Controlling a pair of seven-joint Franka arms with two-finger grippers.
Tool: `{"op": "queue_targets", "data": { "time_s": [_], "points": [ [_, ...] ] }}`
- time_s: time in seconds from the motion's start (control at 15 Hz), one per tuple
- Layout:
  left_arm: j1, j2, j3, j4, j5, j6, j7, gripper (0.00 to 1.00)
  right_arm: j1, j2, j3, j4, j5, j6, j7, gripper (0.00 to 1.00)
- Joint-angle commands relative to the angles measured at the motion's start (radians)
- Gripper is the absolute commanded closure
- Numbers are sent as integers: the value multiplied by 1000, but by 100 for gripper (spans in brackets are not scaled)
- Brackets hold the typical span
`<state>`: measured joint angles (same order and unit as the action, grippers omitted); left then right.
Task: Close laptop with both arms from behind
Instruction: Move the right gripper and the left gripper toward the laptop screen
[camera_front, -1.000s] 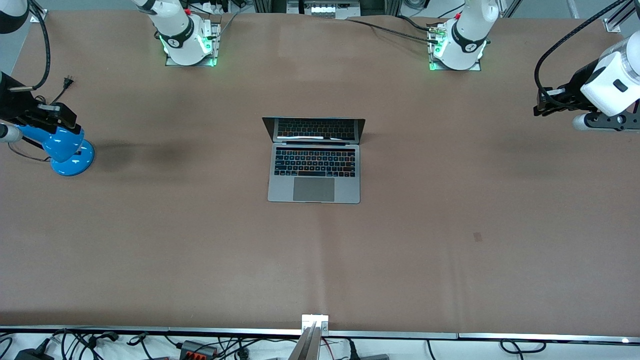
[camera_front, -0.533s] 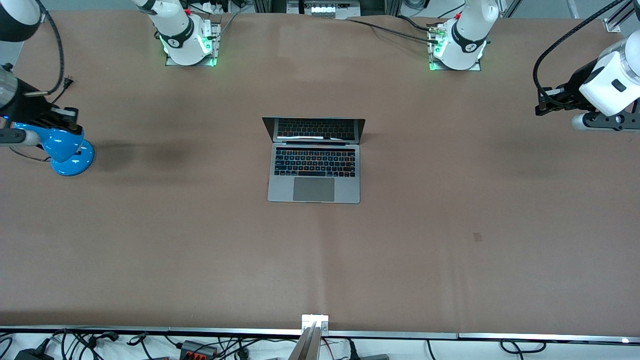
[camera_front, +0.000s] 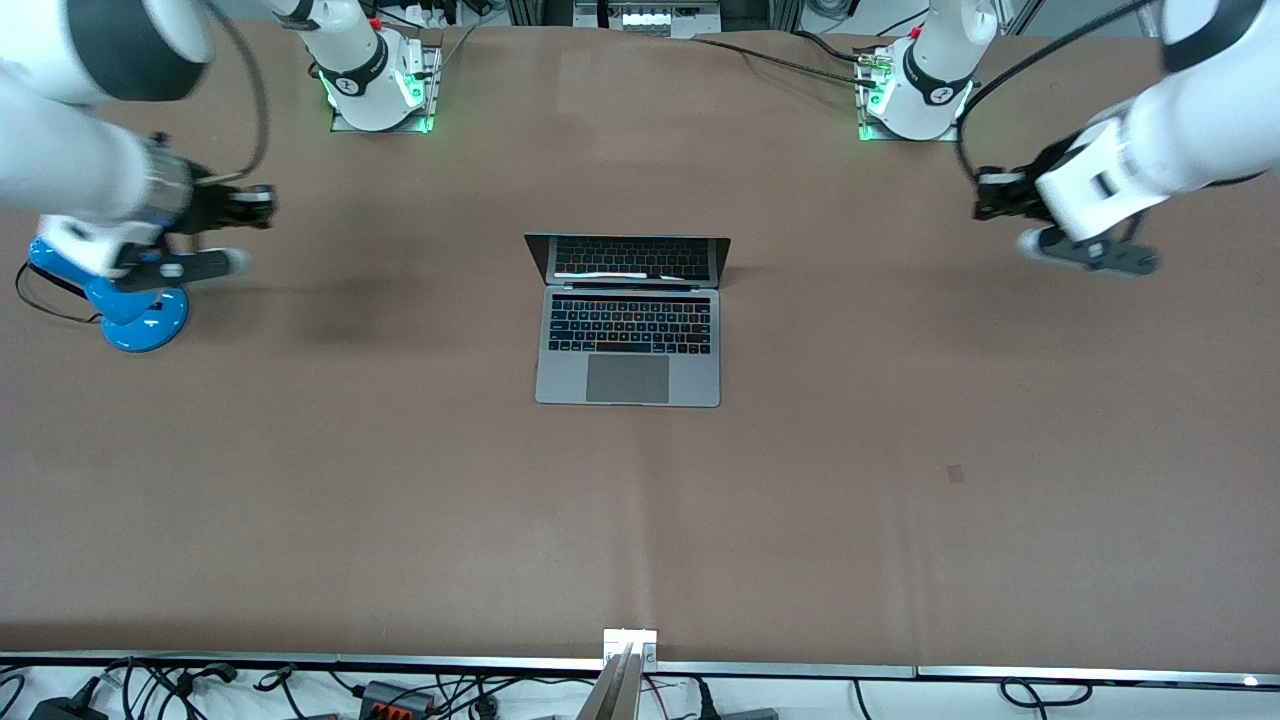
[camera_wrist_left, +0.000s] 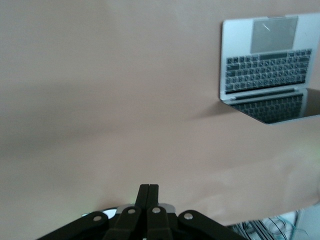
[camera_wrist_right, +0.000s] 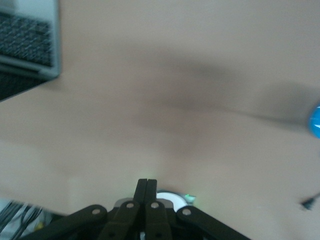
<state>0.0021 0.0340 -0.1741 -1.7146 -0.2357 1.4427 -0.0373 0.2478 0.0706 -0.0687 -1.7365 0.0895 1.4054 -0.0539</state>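
Here the slim silver-grey metal laptop (camera_front: 628, 322) sits open near the middle of the brown table (camera_front: 900, 480), its black keyboard and large grey trackpad facing up and its dark screen standing upright along the edge nearest the robot bases. The trackpad edge points toward the front camera. Bare tabletop surrounds it on every side, so nothing stands between it and either arm.

The left arm's black two-finger gripper (camera_front: 985, 195) hangs over the table toward the left arm's end, well apart from the laptop. In the left wrist view its fingers (camera_wrist_left: 148, 192) are pressed together with no gap and nothing between them, and the laptop (camera_wrist_left: 270, 75) shows off at an angle, far from the fingertips.

The right arm's black two-finger gripper (camera_front: 255, 207) hangs over the table toward the right arm's end, also well apart from the laptop. In the right wrist view its fingers (camera_wrist_right: 146, 187) are likewise closed flat against each other, empty, with one corner of the laptop (camera_wrist_right: 27, 45) at the picture's edge.

A small blue desk lamp (camera_front: 125, 305) with a round base stands on the table just beside the right arm's wrist, its black cord trailing off toward the table's edge. It lies well clear of the laptop.
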Motion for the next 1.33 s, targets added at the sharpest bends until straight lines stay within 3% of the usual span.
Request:
{"op": "queue_targets", "data": {
  "time_s": [0.0, 0.2, 0.4, 0.6, 0.93, 1.27],
  "points": [
    [5, -2, -103, -115, -39, 108, -16, 100, 37, 31, -8, -24, 100, -8, -6, 100],
    [-1, -14, -172, -267, -138, 264, -30, 100, 86, 54, -8, -64, 228, 36, -6, 100],
    [-1, -8, -341, -380, -146, 431, -116, 100, 186, 57, -8, -109, 256, 102, 58, 100],
    [-8, 0, -419, -414, -146, 498, -153, 100, 316, 64, -8, -126, 259, 156, 190, 100],
    [-17, 82, -518, -438, -146, 637, -222, 100, 441, 93, -8, -169, 283, 296, 293, 100],
    [-19, 170, -527, -445, -145, 778, -240, 100, 467, 133, -8, -163, 306, 368, 321, 100]
  ]
}}
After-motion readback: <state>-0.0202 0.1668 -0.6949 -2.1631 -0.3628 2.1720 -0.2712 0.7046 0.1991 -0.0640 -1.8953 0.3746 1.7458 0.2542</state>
